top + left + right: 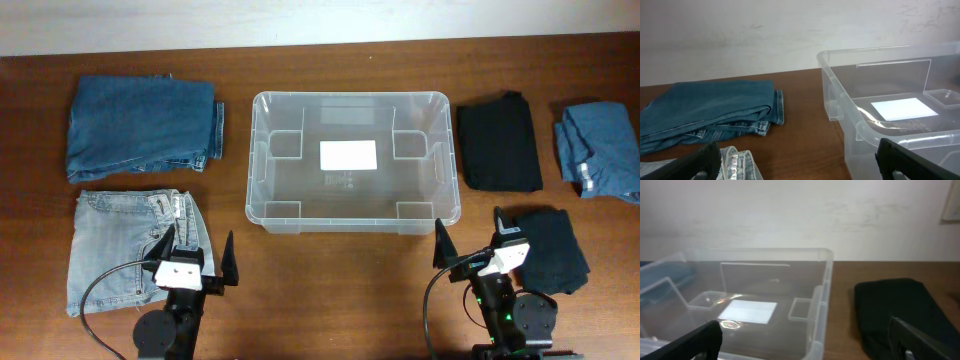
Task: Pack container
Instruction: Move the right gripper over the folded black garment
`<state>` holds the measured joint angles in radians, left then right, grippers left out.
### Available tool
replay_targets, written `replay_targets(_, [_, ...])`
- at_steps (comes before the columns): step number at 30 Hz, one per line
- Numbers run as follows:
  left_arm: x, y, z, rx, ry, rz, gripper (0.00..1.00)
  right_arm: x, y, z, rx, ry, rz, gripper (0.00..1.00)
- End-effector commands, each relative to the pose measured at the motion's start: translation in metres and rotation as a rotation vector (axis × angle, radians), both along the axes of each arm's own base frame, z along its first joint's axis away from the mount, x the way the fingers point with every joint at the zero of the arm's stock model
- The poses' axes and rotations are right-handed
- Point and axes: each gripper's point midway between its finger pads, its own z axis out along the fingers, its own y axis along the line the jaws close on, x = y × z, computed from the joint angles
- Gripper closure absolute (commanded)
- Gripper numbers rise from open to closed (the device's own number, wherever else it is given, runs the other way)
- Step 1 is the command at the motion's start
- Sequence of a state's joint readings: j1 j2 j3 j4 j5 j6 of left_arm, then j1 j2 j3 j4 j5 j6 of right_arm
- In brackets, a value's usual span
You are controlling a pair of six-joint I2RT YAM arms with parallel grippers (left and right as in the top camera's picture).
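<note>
The container [258, 160] is a large clear plastic bin in the middle of the table, with nothing in it and a white label [348, 154] on its base. My left gripper [197, 252] is open near the front edge, just off the bin's front left corner, over the edge of light blue jeans [125, 255]. My right gripper [468, 242] is open at the bin's front right corner, beside a folded black garment [552, 250]. In the left wrist view the left gripper [800, 161] spans wood and the edge of the light blue jeans, with the container [840, 107] to its right. In the right wrist view the right gripper [807, 341] straddles the container's rim [826, 287].
Folded dark blue jeans [143, 127] lie at the back left. A second black garment [498, 142] lies right of the bin, and a blue garment [600, 150] at the far right. A pale wall runs behind the table.
</note>
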<state>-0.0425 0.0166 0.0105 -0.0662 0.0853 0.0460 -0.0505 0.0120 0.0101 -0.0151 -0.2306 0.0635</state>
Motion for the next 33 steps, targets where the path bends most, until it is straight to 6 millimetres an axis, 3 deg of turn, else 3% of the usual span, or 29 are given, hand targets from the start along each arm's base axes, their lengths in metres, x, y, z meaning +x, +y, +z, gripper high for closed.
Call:
replay_targets(1, [0.000, 0.002, -0.001, 0.016, 0.003, 0.009, 0.01, -0.005, 0.008, 0.022, -0.006, -0.053, 0.048, 0.01])
replay_targets(7, [0.000, 0.002, -0.002, 0.016, 0.003, 0.009, 0.01, -0.020, 0.006, 0.085, -0.014, -0.151, 0.033, 0.02])
replay_targets(11, [0.000, 0.002, -0.001, 0.016, 0.003, 0.009, 0.01, -0.029, -0.006, 0.120, -0.016, -0.119, -0.046, 0.01])
replay_targets(18, [0.000, 0.002, -0.002, 0.016, 0.003, 0.009, 0.01, -0.020, -0.010, 0.173, -0.112, -0.009, -0.060, 0.01])
replay_targets(25, [0.000, 0.002, -0.002, 0.016, 0.003, 0.009, 0.01, 0.025, -0.016, 0.177, -0.193, 0.348, -0.034, 0.01])
replay_targets(28, [0.000, 0.002, -0.002, 0.016, 0.003, 0.009, 0.01, 0.044, -0.035, 0.177, -0.171, 0.504, -0.076, 0.01])
replay_targets(33, [0.000, 0.002, -0.001, 0.016, 0.003, 0.009, 0.01, 0.073, -0.086, 0.164, -0.061, 0.734, -0.164, 0.01])
